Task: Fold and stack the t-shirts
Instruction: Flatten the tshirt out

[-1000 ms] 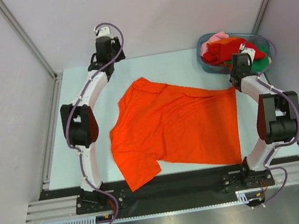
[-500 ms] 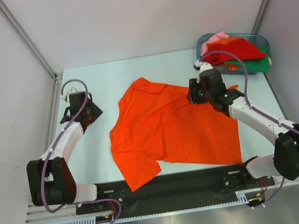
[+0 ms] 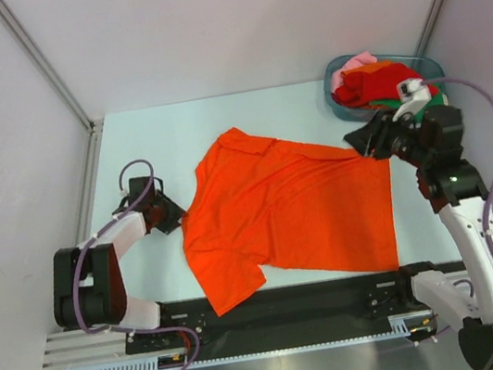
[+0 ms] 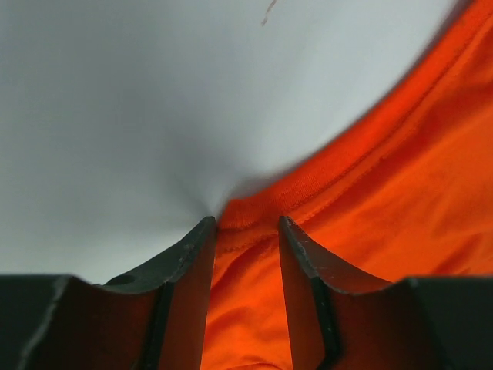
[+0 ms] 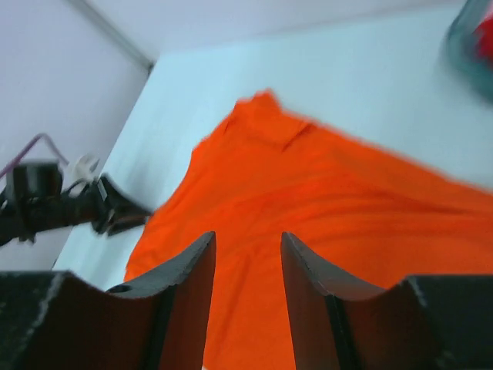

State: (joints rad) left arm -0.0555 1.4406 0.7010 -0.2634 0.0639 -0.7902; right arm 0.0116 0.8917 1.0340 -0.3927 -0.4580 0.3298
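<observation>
Hem of soft orange t-shirt (image 3: pixel 288 211) sits inside spread left claw (image 4: pixel 246 223); right claw (image 5: pixel 248 235) spread too.

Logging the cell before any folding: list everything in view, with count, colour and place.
orange t-shirt: 1, bright orange, spread flat mid-table
heaped shirts: several, red, pink, green, orange, in the tub
tub: 1, bluish translucent, far right corner
table: 1, pale, under everything
left gripper: 1, black, open, astride the orange t-shirt's left edge
right gripper: 1, black, open, raised near its far right corner
</observation>
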